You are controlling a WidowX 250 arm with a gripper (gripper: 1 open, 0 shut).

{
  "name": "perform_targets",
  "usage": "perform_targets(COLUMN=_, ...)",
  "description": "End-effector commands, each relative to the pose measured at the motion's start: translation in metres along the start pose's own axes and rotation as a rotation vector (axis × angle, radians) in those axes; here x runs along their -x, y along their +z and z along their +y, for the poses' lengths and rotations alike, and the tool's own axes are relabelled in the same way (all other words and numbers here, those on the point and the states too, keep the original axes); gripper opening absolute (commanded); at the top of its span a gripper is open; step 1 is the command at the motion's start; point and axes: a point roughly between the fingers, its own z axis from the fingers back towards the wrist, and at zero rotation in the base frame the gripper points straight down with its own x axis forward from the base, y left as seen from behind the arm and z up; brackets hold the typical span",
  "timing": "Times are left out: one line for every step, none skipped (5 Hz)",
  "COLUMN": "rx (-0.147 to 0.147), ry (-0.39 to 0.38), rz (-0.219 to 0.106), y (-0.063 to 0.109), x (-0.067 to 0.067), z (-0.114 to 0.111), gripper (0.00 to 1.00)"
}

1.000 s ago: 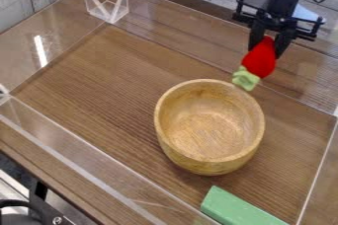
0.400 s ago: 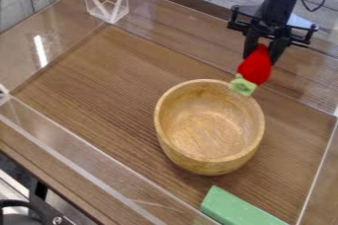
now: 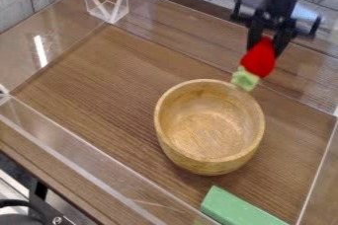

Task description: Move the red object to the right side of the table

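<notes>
Gripper (image 3: 266, 43) and berry (image 3: 259, 59) back near where they were a second ago after a small dip left, jaws clamped on the berry's top, berry hanging above the table (image 3: 106, 81) near its far right edge, just beyond the bowl (image 3: 209, 125), green block (image 3: 242, 209) at the near right corner.

Bowl (image 3: 211, 125) obstructs centre; left clear

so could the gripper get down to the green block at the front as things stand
Probably not yet: the gripper is shut on the red object at the far side, and the wooden bowl sits between it and the green block.
</notes>
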Motion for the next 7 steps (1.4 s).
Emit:
perform_targets(rx=0.05, ry=-0.027, rz=-0.088, y=0.041, x=0.011, z=-0.013, gripper=0.0)
perform_targets(rx=0.084, ry=-0.15, rz=-0.082, y=0.032, x=0.032, z=-0.037, gripper=0.0)
perform_targets(rx=0.123, ry=-0.254, rz=-0.065, y=0.016, x=0.051, z=-0.057, gripper=0.0)
perform_targets(rx=0.121, ry=-0.18, rz=-0.055, y=0.001, x=0.052, z=-0.071, gripper=0.0)
perform_targets(rx=0.11, ry=-0.086, rz=-0.036, y=-0.013, x=0.048, z=-0.072, gripper=0.0)
perform_targets(rx=0.101, ry=-0.005, rz=-0.019, y=-0.03, x=0.044, z=-0.075, gripper=0.0)
perform_targets(rx=0.099, ry=-0.003, rz=-0.013, y=-0.046, x=0.034, z=-0.057, gripper=0.0)
